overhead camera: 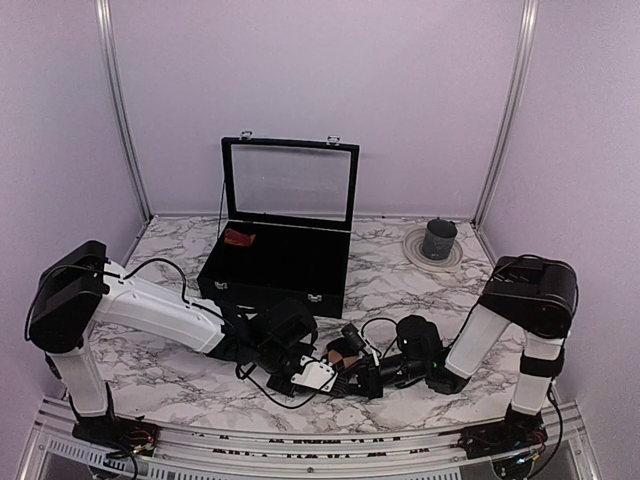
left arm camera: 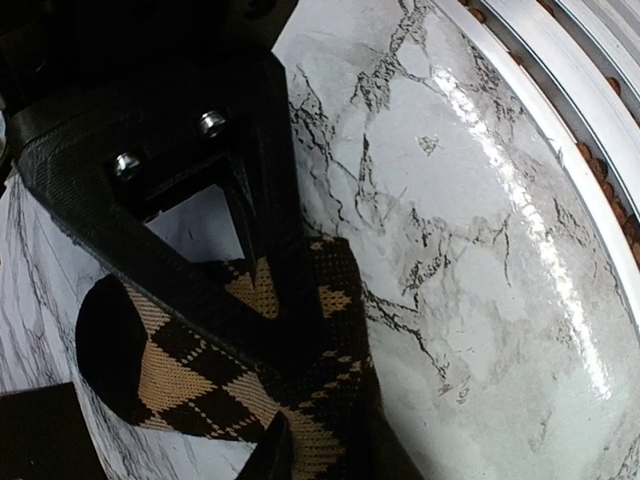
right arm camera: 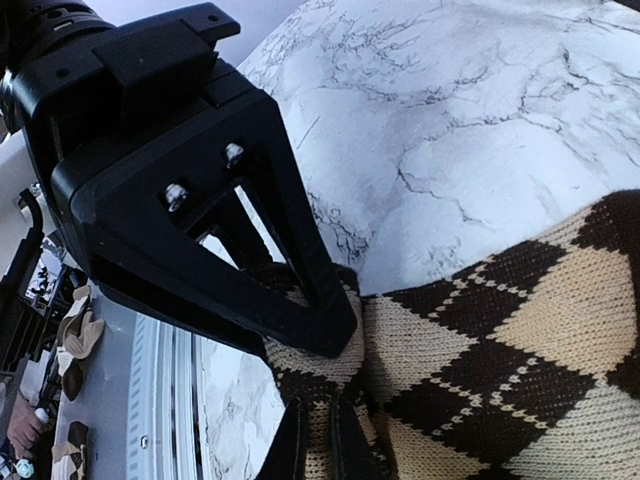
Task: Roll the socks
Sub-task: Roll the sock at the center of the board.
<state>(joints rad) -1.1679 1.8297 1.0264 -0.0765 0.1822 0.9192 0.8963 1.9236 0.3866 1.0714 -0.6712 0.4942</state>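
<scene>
The dark brown argyle sock [overhead camera: 345, 352] with tan diamonds lies bunched on the marble table near the front, between both grippers. My left gripper [overhead camera: 318, 376] is closing on it; in the left wrist view the sock [left arm camera: 165, 370] is between the black fingers [left arm camera: 215, 250]. My right gripper [overhead camera: 367, 376] is shut on it; in the right wrist view the sock [right arm camera: 500, 350] spreads to the right and a fold of it is clamped at the gripper [right arm camera: 325, 385]. A small red-orange piece of fabric [overhead camera: 238, 237], apparently the red sock, lies in the back left corner of the black box.
An open black box [overhead camera: 280, 262] with a glass lid standing upright sits just behind the grippers. A grey cup [overhead camera: 438, 239] stands on a round plate [overhead camera: 415, 250] at the back right. The table's metal front rail [left arm camera: 590, 90] runs close to the grippers.
</scene>
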